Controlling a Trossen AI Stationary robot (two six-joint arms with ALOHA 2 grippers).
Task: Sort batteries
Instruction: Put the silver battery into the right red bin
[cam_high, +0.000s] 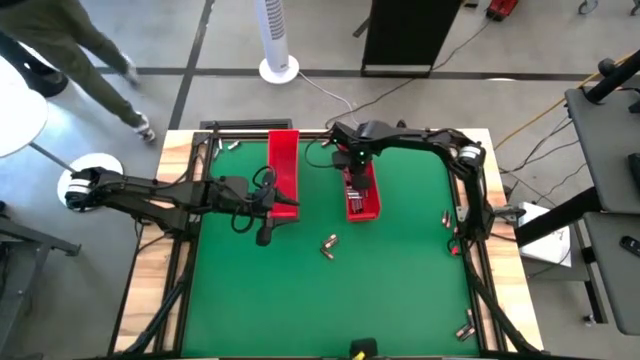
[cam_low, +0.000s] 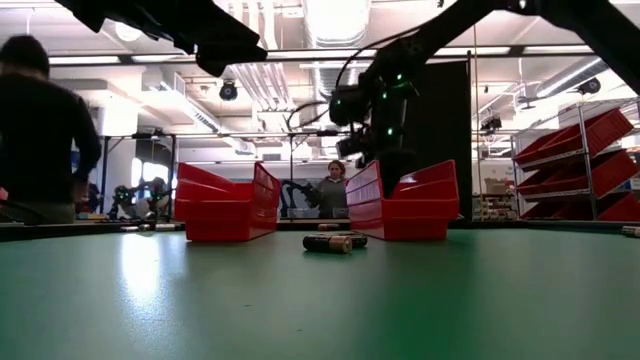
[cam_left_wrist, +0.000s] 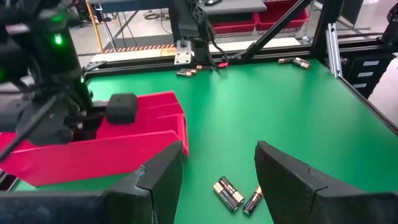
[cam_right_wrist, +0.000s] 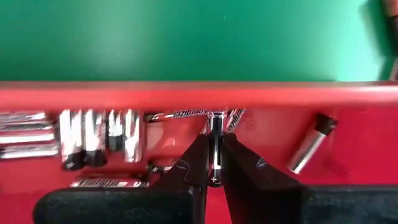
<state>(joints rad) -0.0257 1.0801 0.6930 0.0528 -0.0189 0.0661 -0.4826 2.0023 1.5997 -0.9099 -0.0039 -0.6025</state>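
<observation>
Your right tool (cam_right_wrist: 213, 163) hangs inside the right tray (cam_high: 362, 203), its fingers pinching one battery (cam_right_wrist: 215, 140) upright just above the tray floor. Around it lie the batteries already sorted: a neat row (cam_right_wrist: 99, 138) side by side, a few more flat beside them, and one loose (cam_right_wrist: 308, 144) lying askew off to the side. So that tray is partly filled, and the one in your grip looks about to join them.

Your left tool (cam_left_wrist: 217, 180) hovers with fingers spread above the desk (cam_high: 400, 290), just beside the left tray (cam_high: 284, 165). That tray looks empty from here.

Plenty is left. A small cluster (cam_high: 328, 245) sits mid-desk, near your left tool, and more strays lie along the right edge (cam_high: 446, 218) and at the near right corner (cam_high: 465, 328). I'd judge you are around midway, no further.
</observation>
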